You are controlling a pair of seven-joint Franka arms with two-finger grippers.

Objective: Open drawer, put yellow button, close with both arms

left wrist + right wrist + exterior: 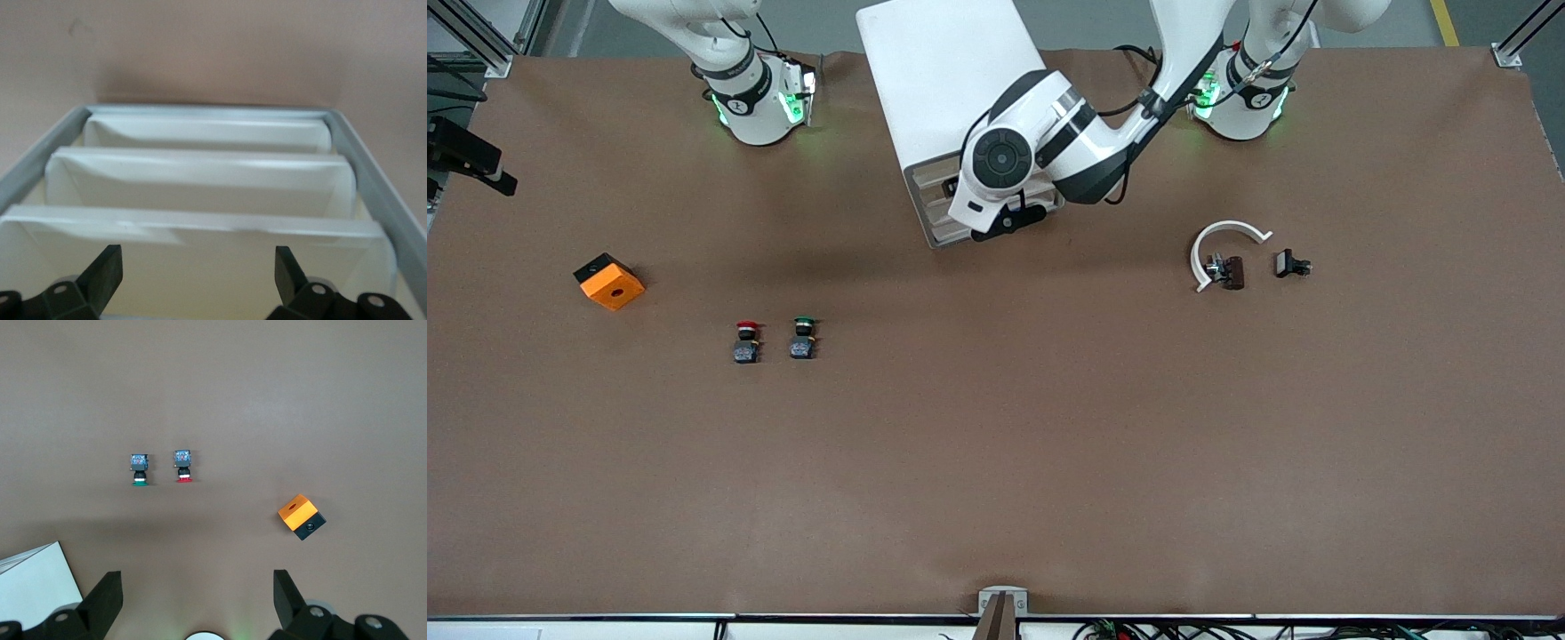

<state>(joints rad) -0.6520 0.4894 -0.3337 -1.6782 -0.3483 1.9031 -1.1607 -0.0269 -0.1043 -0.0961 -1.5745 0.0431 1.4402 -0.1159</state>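
The white cabinet [943,89] stands between the two arm bases. My left arm reaches down over its front, and the left gripper [1009,218] hangs at the drawer fronts. In the left wrist view that gripper [198,273] is open, with nothing between its fingers [107,273]. The drawer [193,223] is the cream front closest to them, and two lower fronts show past it. No tray sticks out of the cabinet. My right gripper [198,600] is open and empty, high over the table by its own base. The yellow button is in view.
A red-capped button [746,341] and a green-capped button [804,338] stand side by side toward the right arm's end. The yellow button, an orange and black block [609,281], lies closer to that end. A white arc piece [1223,244], a dark part [1230,272] and a small black part [1291,264] lie toward the left arm's end.
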